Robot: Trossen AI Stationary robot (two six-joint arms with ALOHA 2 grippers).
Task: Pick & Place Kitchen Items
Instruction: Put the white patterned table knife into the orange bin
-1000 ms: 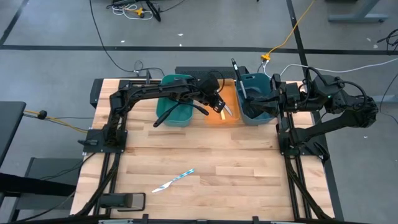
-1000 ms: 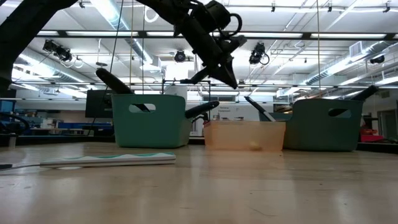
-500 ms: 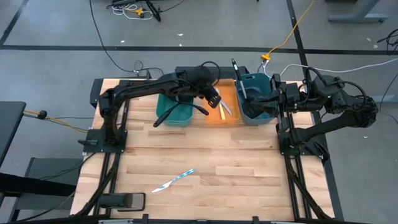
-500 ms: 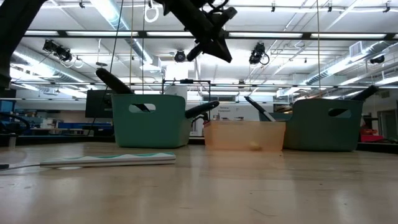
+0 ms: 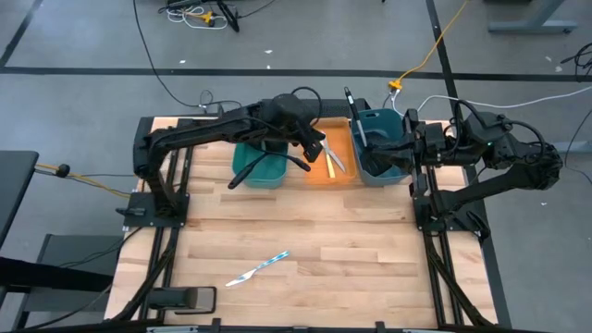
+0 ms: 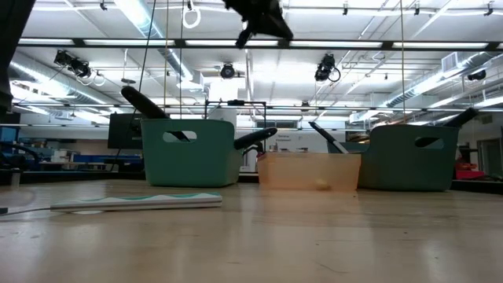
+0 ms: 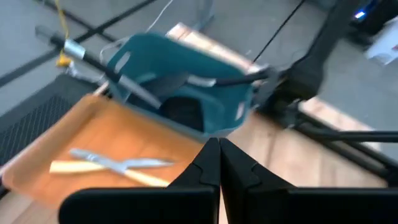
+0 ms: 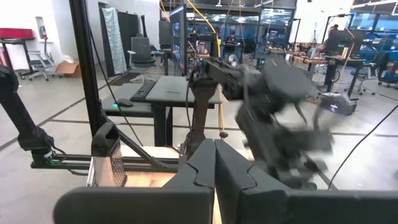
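My left gripper (image 5: 319,148) hangs shut and empty high above the orange tray (image 5: 344,139); it shows at the top of the low view (image 6: 263,20). Two knives (image 7: 112,165) with pale yellow handles lie crossed on the tray's floor. Black utensils (image 5: 245,171) lean out of the left teal bin (image 5: 261,153), and another (image 5: 354,116) sticks out of the right teal bin (image 5: 387,139). A knife with a light-blue handle (image 5: 259,268) lies flat on the table near the front. My right gripper (image 8: 214,162) waits shut and empty, level above the right bin.
The two bins and the tray stand in a row along the table's far edge (image 6: 309,171). The wooden tabletop (image 5: 324,240) between that row and the blue-handled knife is bare. Cables and desks lie beyond the table.
My left gripper has risen well above the orange tray, drifting a little toward the table's left and rolling somewhat, and has stayed shut. The knives in the tray and the one on the table have not moved.
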